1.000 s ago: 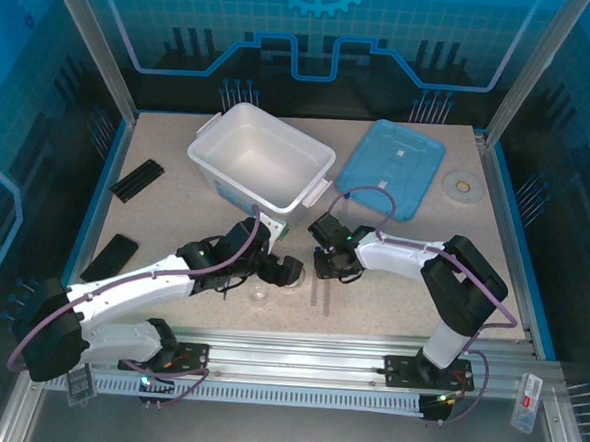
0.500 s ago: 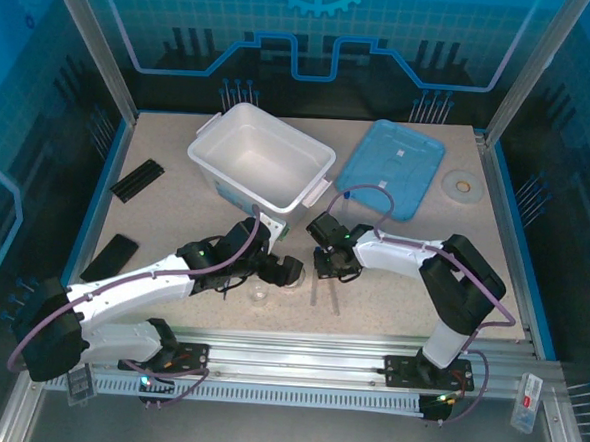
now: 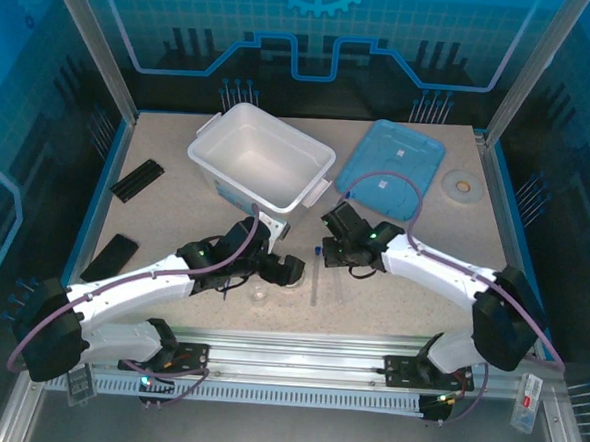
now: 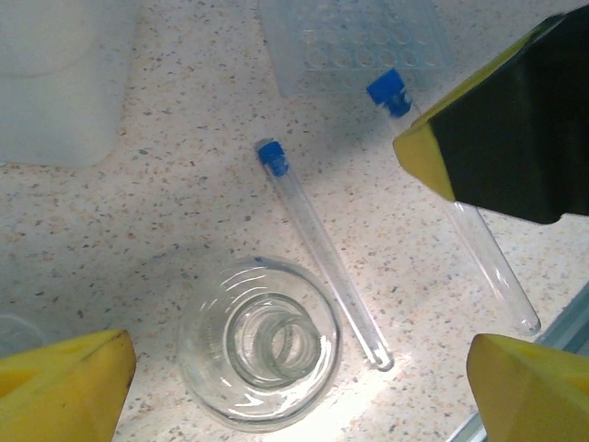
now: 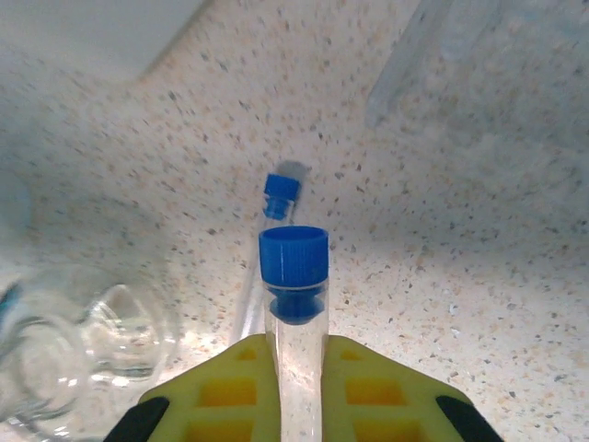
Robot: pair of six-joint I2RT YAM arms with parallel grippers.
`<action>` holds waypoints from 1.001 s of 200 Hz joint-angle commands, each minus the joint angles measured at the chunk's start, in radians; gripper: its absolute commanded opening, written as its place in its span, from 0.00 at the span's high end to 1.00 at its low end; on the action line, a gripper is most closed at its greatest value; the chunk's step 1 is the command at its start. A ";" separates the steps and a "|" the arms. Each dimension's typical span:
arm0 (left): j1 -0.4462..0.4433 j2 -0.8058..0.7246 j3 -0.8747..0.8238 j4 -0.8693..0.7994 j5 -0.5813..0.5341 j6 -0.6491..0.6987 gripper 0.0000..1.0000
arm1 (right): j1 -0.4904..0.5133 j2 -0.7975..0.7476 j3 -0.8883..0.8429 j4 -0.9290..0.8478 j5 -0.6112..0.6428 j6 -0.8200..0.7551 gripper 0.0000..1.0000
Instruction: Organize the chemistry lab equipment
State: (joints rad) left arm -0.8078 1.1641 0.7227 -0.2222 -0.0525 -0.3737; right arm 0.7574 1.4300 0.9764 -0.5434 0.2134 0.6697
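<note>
Blue-capped tube (image 5: 294,262) clamped in right end effector (image 5: 295,366); left end effector (image 4: 296,394) spread apart over flask (image 4: 260,354).

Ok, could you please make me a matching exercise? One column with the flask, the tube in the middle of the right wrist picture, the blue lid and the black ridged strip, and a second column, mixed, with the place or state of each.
Column one
1. flask
2. central tube
3. blue lid
4. black ridged strip

Column two
a. lying flat near the left edge of the table
b. clamped in the right gripper
c. standing upright, mouth up
d. lying flat to the right of the white bin

Pairs: 1-c, 2-b, 3-d, 4-a
</note>
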 commanded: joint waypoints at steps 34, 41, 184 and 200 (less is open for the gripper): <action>0.001 0.002 -0.005 0.149 0.147 -0.128 0.07 | -0.039 -0.151 0.019 0.031 0.012 0.031 0.87; -0.001 0.007 -0.006 0.164 0.159 -0.137 0.07 | -0.040 -0.169 0.012 0.051 0.011 0.041 0.87; -0.010 0.094 -0.005 0.412 0.378 -0.228 0.19 | -0.046 -0.300 -0.089 0.392 -0.097 0.233 0.86; -0.011 0.108 -0.007 0.444 0.387 -0.246 0.22 | -0.038 -0.301 -0.091 0.405 -0.092 0.245 0.86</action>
State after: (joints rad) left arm -0.8143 1.2499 0.7227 0.1326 0.2806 -0.5781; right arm 0.7189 1.1465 0.8951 -0.2222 0.1352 0.8650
